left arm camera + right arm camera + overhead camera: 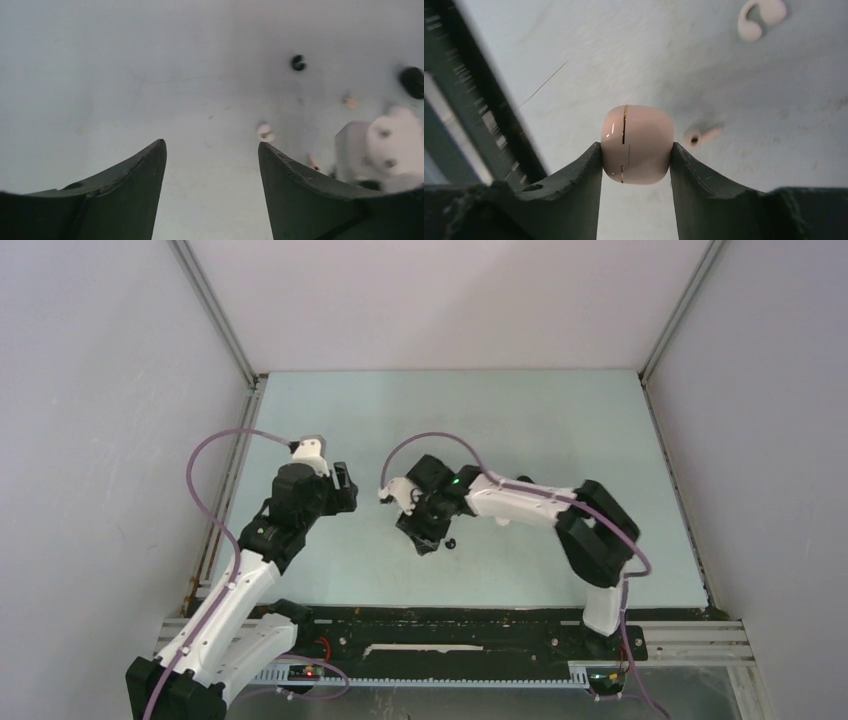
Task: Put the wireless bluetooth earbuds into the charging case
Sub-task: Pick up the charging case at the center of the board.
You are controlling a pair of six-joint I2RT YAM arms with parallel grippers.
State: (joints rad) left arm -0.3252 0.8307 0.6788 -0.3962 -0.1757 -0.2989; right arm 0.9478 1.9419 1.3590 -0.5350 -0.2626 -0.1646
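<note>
- The right end effector (pixel 636 146) is clamped on a pale pink, pill-shaped plastic charging case (pixel 637 127), one finger on each side. Its thin gold seam looks shut.
- The case sits over the pale blue-green surface (pixel 560 440), about midway between the left and right edges and nearer the near edge. I cannot tell whether it touches down.
- The left end effector (pixel 211 144) is spread wide with nothing between its fingers, near the right one, on the side of the left edge.
- Step in hand, as I judge it: holding the case ready, with no bud in it yet. The next move calls for opening the lid, likely with the free left fingers, without the smooth shell slipping.
- Right wrist view count: one case and two tiny pale pink plastic earbuds, one hooked (pixel 761 17) and one stemmed (pixel 702 136), both loose on the surface.
- Left wrist view count: one small black rounded earbud (pixel 298 62) and at least two pale buds (pixel 265 132). A larger dark blob (pixel 412 81) could be a bud or a case; it is too blurred to tell.
</note>
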